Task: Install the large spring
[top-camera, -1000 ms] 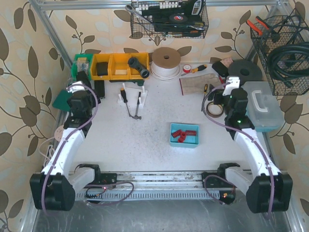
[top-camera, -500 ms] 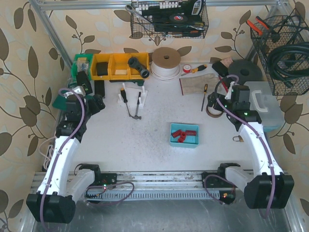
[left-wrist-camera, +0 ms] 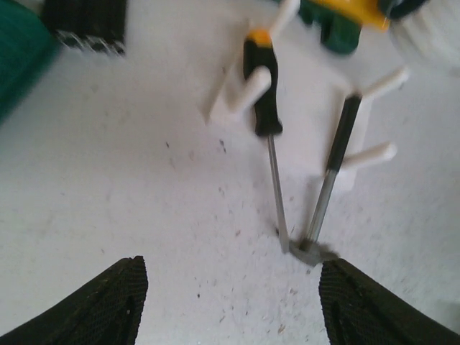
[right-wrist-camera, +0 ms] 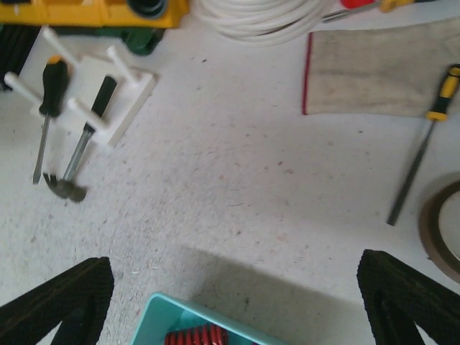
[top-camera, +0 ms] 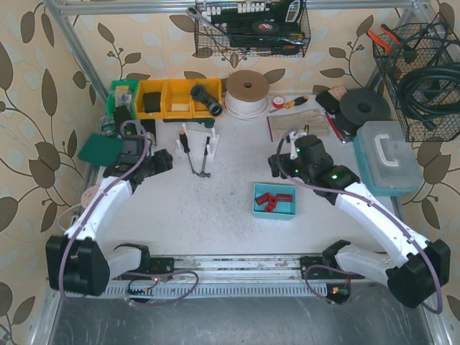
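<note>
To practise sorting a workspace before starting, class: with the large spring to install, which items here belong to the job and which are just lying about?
Job: red springs, blue tray, probably the white rack.
Lying about: cable coil, yellow bins, cloth, yellow-handled screwdriver, grey case.

A workshop bench, with yellow parts bins (top-camera: 169, 99), a wire basket (top-camera: 208, 49) of tools, and a white cable coil (top-camera: 237, 109).

Yellow bins (top-camera: 169, 98), white cord coil (top-camera: 247, 93), toolbox (top-camera: 387, 158)
</note>
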`<action>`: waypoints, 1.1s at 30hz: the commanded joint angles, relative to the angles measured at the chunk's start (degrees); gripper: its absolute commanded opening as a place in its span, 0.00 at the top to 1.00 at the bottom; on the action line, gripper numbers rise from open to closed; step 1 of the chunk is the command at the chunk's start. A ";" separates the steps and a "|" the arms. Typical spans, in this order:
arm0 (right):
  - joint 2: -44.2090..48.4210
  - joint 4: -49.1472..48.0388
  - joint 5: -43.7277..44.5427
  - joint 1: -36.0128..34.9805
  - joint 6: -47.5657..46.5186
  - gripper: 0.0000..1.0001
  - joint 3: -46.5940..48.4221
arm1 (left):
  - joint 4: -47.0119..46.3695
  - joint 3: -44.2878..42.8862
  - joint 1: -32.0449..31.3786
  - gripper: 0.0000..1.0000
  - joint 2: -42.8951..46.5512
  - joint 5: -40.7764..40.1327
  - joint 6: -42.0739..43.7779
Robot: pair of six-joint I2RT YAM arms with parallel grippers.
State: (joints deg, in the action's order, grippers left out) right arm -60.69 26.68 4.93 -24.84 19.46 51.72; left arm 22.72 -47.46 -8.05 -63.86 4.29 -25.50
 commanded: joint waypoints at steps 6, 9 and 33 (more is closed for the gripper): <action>-0.24 -15.13 12.14 -14.30 -9.45 0.14 -8.00 | 3.42 -9.19 -11.54 0.54 -16.41 -10.42 4.39; -1.22 -18.38 16.67 -17.10 -10.69 0.14 -9.95 | 2.65 -11.13 -12.18 0.60 -20.60 -12.43 3.93; 0.01 -27.24 22.99 -19.55 -11.44 0.14 -15.46 | -1.29 -20.81 -14.62 0.62 -38.77 -11.15 0.99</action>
State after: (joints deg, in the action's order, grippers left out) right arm -60.51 0.62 26.61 -44.03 8.21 36.88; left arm 22.90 -64.62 -22.20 -101.69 -8.03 -23.03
